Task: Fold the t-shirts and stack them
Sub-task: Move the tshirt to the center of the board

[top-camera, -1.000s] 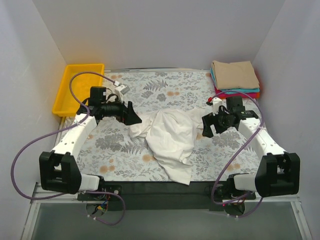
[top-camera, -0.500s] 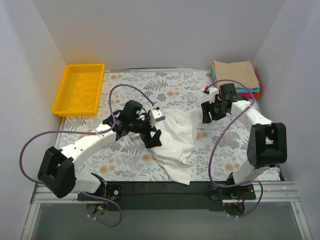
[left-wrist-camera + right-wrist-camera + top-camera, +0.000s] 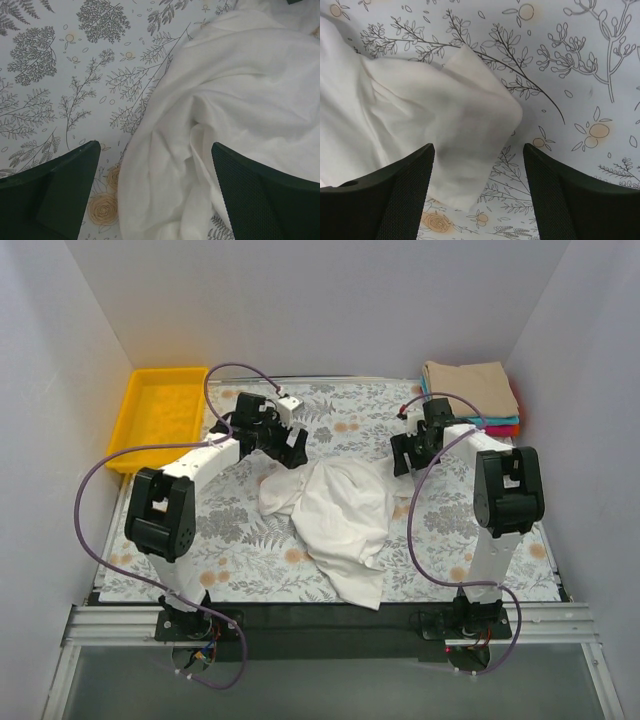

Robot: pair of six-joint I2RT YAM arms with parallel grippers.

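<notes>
The white t-shirt [image 3: 340, 515] lies crumpled in the middle of the floral table cover. My left gripper [image 3: 293, 448] hovers open above the shirt's upper left edge; the left wrist view shows bunched white cloth [image 3: 225, 115] between and beyond the wide-apart fingers [image 3: 55, 190]. My right gripper [image 3: 402, 454] hovers open above the shirt's upper right corner; in the right wrist view a sleeve [image 3: 470, 130] lies below the spread fingers [image 3: 570, 200]. Neither holds anything. A stack of folded t-shirts, tan [image 3: 468, 390] on top of teal and red, sits at the back right corner.
A yellow tray [image 3: 160, 418] stands at the back left corner. White walls close in the table on three sides. Purple cables loop from both arms. The floral table cover [image 3: 230, 530] shows around the shirt.
Both arms have swung toward the back of the table. The left gripper moved from the shirt's left side up to its upper left edge; the right moved slightly back. The shirt lies as before.
</notes>
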